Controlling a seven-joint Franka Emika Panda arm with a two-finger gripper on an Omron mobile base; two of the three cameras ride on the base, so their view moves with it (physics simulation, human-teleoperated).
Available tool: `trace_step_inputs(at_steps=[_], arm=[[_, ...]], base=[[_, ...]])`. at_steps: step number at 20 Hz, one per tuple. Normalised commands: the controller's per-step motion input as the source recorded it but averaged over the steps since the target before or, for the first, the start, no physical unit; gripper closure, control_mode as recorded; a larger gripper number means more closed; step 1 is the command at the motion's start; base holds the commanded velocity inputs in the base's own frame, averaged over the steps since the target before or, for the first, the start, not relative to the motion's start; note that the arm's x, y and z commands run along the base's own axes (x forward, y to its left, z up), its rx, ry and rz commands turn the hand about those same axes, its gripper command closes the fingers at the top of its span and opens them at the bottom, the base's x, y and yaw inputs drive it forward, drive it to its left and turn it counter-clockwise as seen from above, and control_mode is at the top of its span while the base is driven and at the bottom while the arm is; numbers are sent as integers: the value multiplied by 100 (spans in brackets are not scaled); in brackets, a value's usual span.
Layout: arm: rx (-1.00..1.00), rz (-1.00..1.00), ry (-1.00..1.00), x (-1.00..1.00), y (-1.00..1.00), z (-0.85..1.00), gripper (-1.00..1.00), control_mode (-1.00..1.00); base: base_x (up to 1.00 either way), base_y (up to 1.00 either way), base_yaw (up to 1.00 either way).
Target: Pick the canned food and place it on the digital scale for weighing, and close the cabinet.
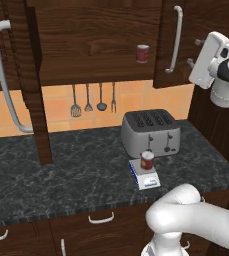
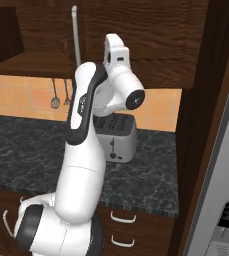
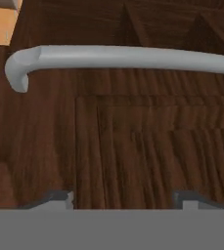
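The canned food [image 1: 147, 161], a small dark red tin with a silvery lid, stands upright on the digital scale [image 1: 149, 181] on the counter in front of the toaster. The dark brown cabinet [image 1: 96, 45] is open. Its left door [image 1: 33, 85] swings far out and its right door [image 1: 172, 75] stands ajar. My gripper [image 1: 194, 52] is up at the right door's front, just right of its bar handle [image 1: 176, 40], open with nothing between the fingers. In the hand view the gripper [image 3: 123, 199] faces the door's wood panel [image 3: 133, 146], with the handle [image 3: 123, 57] running across the top.
Another red can [image 1: 142, 53] sits inside the cabinet on its shelf. A silver toaster [image 1: 151, 132] stands behind the scale. Utensils [image 1: 88, 100] hang on the tiled wall. Drawers [image 1: 101, 218] lie below the dark counter [image 1: 61, 175]. A tall dark panel [image 2: 206, 125] bounds the right side.
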Motion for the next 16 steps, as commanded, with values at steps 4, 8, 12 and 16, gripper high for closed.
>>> trace_step_inputs(at_steps=[4,8,12,16], arm=[[0,0,0,88,0,-8,-100,-100],[0,0,0,89,-17,-17,-100,-100],[0,-2,-20,70,-3,-53,-100,-100],[0,0,-14,-89,1,-21,-100,-100]], base=[[0,0,0],[0,0,0],[0,0,0],[0,0,0]])
